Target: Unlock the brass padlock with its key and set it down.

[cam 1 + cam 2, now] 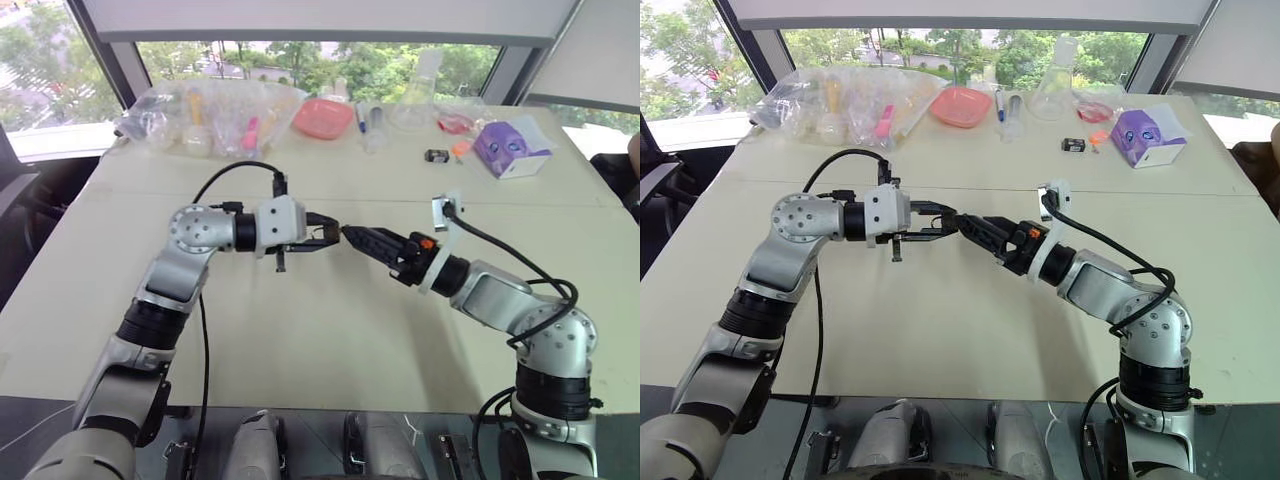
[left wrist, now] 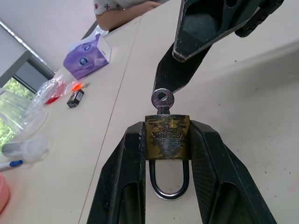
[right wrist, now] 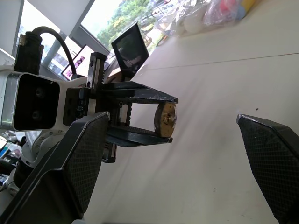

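Padlock held over the table (image 1: 330, 330), mid-front.
Padlock (image 2: 167, 136) between left fingers (image 2: 122, 177); key (image 2: 162, 100) in it; right gripper (image 3: 173, 154) opposite, just beside.

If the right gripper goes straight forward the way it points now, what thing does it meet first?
Most likely the key sticking out of the brass padlock, which the left gripper clamps. The right gripper is open and points at it; the left wrist view shows its fingers just short of the key's head, though depth is unclear.

You've got bright daylight from the windows (image 1: 300, 60) at 12 o'clock, blown out there. Table (image 1: 330, 330) evenly lit, soft shadows; right wrist view's near fingers (image 3: 70, 158) blur.
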Controlling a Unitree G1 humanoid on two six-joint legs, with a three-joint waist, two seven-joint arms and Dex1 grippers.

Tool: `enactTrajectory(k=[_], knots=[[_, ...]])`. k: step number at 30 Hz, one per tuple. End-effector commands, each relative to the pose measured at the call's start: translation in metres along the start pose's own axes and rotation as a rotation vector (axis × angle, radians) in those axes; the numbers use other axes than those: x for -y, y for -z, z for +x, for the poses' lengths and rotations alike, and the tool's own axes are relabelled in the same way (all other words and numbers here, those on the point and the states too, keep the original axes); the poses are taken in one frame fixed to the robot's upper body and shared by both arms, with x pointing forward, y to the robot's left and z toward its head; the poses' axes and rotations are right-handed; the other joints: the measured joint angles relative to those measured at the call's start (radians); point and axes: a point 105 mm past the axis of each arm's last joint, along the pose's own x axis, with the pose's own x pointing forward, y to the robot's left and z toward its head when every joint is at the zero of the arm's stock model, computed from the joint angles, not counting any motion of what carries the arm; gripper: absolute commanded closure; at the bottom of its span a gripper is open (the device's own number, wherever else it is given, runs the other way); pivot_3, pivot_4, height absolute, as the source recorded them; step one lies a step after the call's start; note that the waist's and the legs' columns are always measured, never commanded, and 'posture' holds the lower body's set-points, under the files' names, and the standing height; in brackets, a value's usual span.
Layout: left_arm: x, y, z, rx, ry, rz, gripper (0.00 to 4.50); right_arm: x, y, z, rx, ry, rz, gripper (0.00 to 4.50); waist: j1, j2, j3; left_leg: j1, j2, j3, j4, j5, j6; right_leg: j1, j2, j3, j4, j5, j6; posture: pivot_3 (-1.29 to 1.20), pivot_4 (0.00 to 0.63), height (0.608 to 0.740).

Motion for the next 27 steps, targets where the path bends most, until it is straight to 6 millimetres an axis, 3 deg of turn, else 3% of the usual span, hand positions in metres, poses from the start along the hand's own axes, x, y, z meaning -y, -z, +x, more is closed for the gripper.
enactTrajectory(k=[1, 3, 9, 17, 27], knots=[[-0.003, -0.02, 0.003, 0.042, 0.004, 0.087, 3.79, -0.011, -0.009, 0.002, 0.035, -0.044, -0.015, 0.55, 0.0, 0.0, 0.0, 0.0, 0.0, 0.0, 0.0, 0.0, 0.0, 0.0, 0.0, 0.0, 0.0, 0.0, 0.0, 0.0, 0.15, 0.739], [-0.003, -0.022, 0.005, 0.05, 0.007, 0.091, 3.79, -0.012, -0.008, 0.004, 0.037, -0.047, -0.008, 1.31, -0.001, 0.0, 0.0, 0.0, 0.0, 0.001, 0.0, 0.0, 0.0, 0.0, 0.0, 0.0, 0.0, 0.0, 0.0, 0.0, 0.15, 0.739], [-0.005, -0.026, 0.007, 0.065, -0.001, 0.105, 3.79, -0.013, -0.005, 0.005, 0.03, -0.052, -0.001, 4.41, -0.001, 0.0, 0.0, 0.0, 0.0, 0.001, 0.0, 0.0, 0.0, 0.0, 0.0, 0.0, 0.0, 0.0, 0.0, 0.0, 0.15, 0.739], [-0.008, -0.029, 0.007, 0.077, -0.037, 0.161, 3.79, -0.012, -0.013, 0.003, 0.08, -0.049, 0.044, 4.41, -0.001, 0.0, 0.0, 0.0, 0.0, 0.001, 0.0, 0.0, 0.0, 0.0, 0.0, 0.0, 0.0, 0.0, 0.0, 0.0, 0.15, 0.739], [-0.03, -0.041, 0.005, 0.118, -0.303, 0.509, 3.79, -0.007, -0.025, 0.006, 0.195, -0.064, 0.282, 4.41, 0.0, 0.0, 0.0, 0.0, 0.0, 0.003, 0.0, 0.0, 0.0, 0.0, 0.0, 0.0, 0.0, 0.0, 0.0, 0.0, 0.15, 0.739]])
